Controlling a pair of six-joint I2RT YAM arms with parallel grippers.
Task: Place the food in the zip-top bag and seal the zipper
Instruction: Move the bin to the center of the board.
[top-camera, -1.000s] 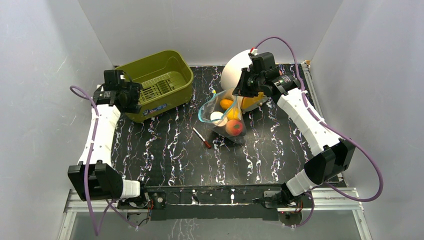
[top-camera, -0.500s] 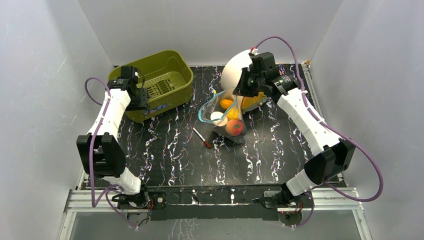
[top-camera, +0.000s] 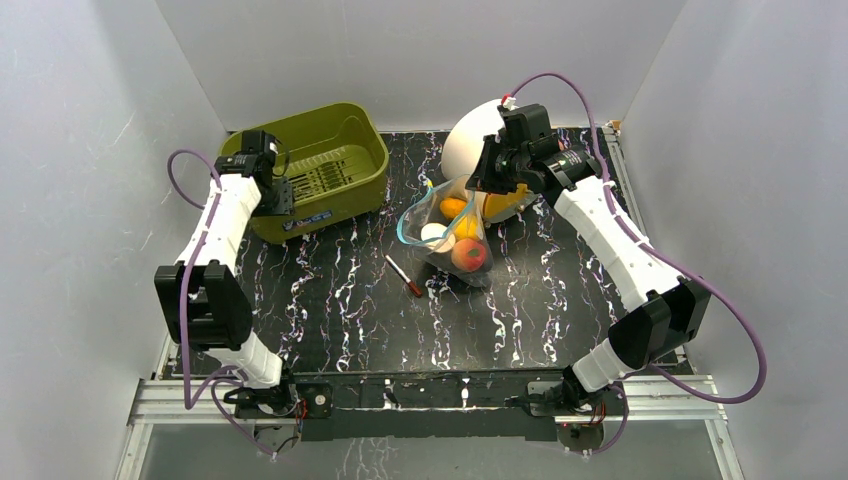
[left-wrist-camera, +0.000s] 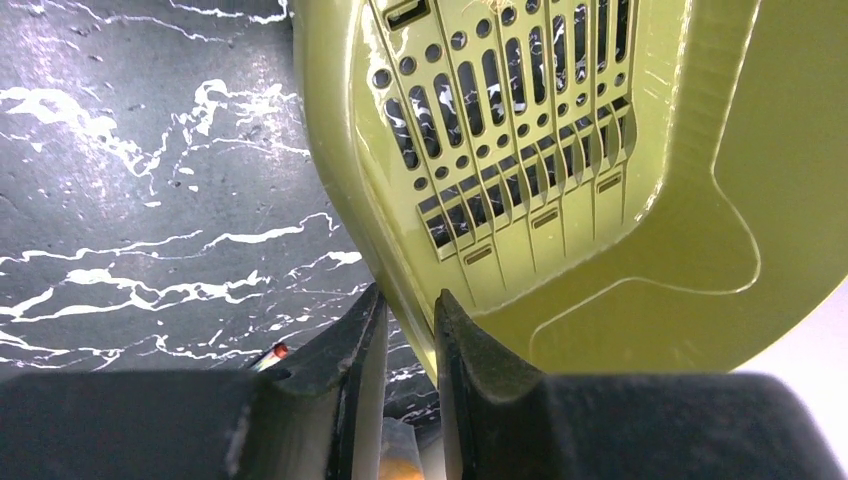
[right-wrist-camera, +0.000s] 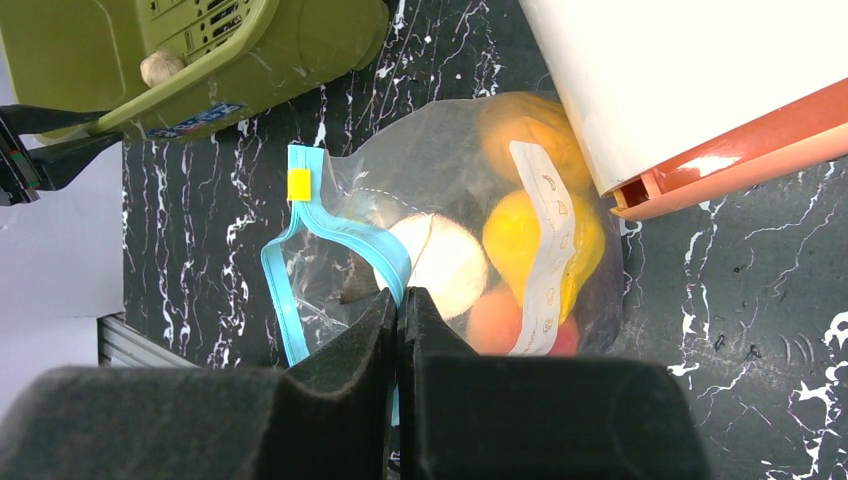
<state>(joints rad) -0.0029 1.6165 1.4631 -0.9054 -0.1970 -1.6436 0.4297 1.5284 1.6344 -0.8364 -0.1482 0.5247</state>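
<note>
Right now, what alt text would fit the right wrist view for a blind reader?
The right tool is shut on the teal-blue zipper strip of a clear crinkly plastic bag holding yellow, orange and white toy foods; an olive-green slotted basket sits upper left.

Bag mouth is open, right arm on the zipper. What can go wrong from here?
1. The right gripper is shut on the zipper at one spot while the zip-top bag gapes in a loop. A pull may drag the bag instead of sealing it.
2. The left gripper looks clamped on the olive-green basket rim, so nothing anchors the bag and the food could spill out.
3. The white dome overlaps the bag's far corner and may snag it.
</note>
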